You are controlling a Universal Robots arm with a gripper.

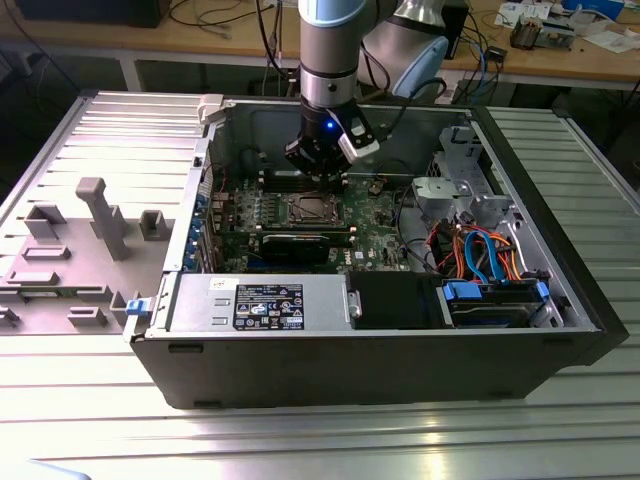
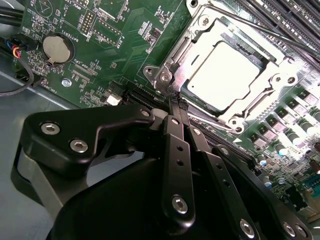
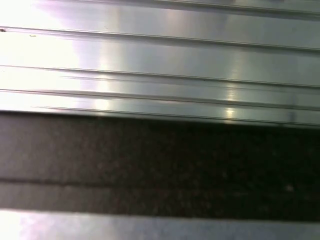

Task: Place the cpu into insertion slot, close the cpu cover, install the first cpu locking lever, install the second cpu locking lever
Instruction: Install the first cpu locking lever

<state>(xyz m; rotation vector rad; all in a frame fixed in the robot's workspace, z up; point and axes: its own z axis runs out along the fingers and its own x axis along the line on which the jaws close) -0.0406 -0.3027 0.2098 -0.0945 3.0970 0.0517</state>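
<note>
One gripper hangs over the motherboard inside the open computer case, and in the second wrist view its fingers are pressed together into a thin blade with nothing between them, the tip right at a corner of the insertion slot. The cpu already lies in that slot, its pale metal top showing through the window of the cpu cover, which appears folded down flat around it. A thin locking lever runs along the far side of the socket beside the long memory slots; whether it is hooked under its catch cannot be told. In the exterior view the gripper stands just behind the socket. The work seems to have reached the lever stage. The risk, as I judge it, is the closed tip slipping off a springy wire lever and scraping the green board or the small parts near the socket corner; pressing off-centre could also shift the cover or let a lever snap back before it catches
</note>
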